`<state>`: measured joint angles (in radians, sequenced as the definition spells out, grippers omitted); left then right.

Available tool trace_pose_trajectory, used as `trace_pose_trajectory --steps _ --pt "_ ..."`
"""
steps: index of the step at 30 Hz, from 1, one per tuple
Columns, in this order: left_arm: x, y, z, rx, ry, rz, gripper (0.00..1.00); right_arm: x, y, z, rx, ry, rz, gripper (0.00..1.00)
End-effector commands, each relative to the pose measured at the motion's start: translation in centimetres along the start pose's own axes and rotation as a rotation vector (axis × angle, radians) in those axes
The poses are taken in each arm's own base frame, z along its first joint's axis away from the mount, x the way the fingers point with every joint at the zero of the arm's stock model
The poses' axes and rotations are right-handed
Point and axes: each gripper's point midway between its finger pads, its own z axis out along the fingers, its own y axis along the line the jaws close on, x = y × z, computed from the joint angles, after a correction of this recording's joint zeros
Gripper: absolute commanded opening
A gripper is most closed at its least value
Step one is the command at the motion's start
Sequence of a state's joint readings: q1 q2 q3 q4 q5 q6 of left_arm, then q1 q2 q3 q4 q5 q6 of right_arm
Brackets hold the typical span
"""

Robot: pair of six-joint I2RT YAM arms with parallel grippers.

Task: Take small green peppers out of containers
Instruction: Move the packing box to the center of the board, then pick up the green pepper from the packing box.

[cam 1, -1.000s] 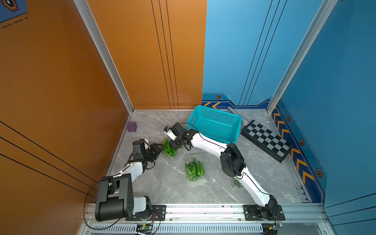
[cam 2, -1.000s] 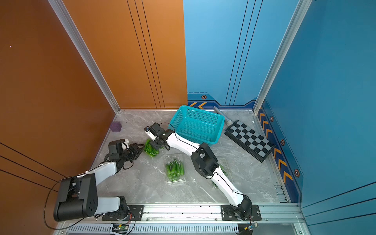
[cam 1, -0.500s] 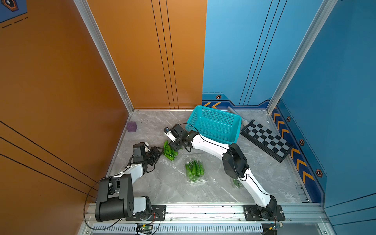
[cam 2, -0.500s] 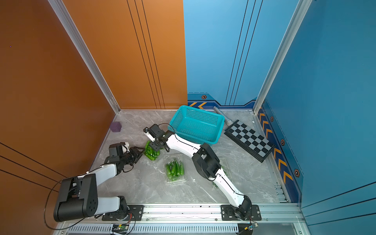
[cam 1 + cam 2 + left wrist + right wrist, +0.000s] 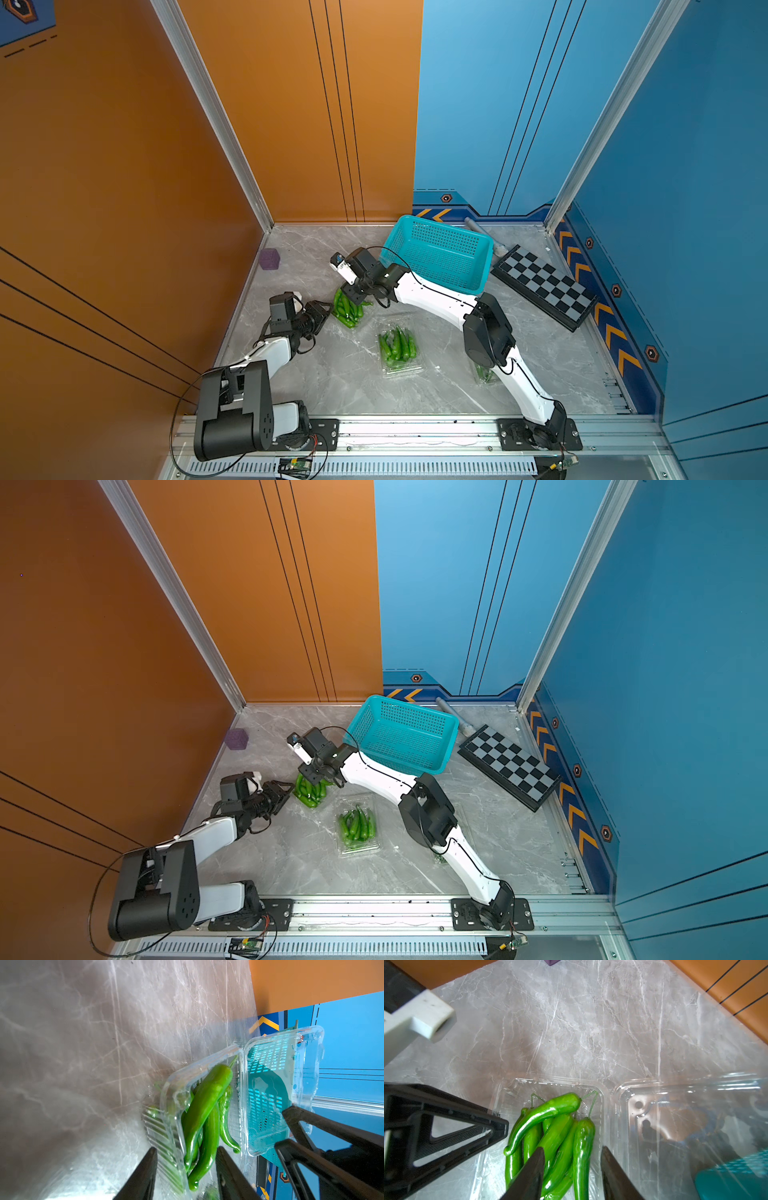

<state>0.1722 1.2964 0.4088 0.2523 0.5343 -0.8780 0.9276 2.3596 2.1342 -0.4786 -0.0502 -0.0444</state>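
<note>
Right wrist view: is the right tool [image 5: 572,1148] gripping?
— Half open, it is hovering above glossy green chili peppers [image 5: 546,1111] in the clear plastic tray [image 5: 550,1082] near the table's [image 5: 571,1022] left edge. Pinch mid-pod, clearing stems. The left tool's [image 5: 187,1148] hold: unclear.

Glossy peppers [image 5: 550,1126] in clear plastic container [image 5: 550,1083] (polished marble-look tabletop [image 5: 571,1022]).
</note>
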Motion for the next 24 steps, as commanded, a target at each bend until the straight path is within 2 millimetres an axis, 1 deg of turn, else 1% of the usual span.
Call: trace_pose_trajectory --steps 1,10,14,19,24 --pt "0.4 0.8 -0.3 -0.020 0.003 0.013 0.48 0.5 0.0 0.5 -0.017 0.007 0.021 0.44" --pt "0.4 0.7 -0.4 -0.017 0.000 0.016 0.48 2.2 0.5 2.4 -0.046 0.048 0.039 0.45" --pt "0.4 0.8 -0.4 -0.019 0.001 0.016 0.49 2.7 0.5 2.8 -0.043 0.058 0.034 0.51" --pt "0.3 0.7 -0.5 -0.018 -0.001 0.017 0.49 3.1 0.2 3.2 -0.037 0.066 0.040 0.52" --pt "0.4 0.8 -0.5 -0.019 -0.001 0.018 0.49 3.9 -0.2 4.1 -0.037 0.083 0.051 0.51"
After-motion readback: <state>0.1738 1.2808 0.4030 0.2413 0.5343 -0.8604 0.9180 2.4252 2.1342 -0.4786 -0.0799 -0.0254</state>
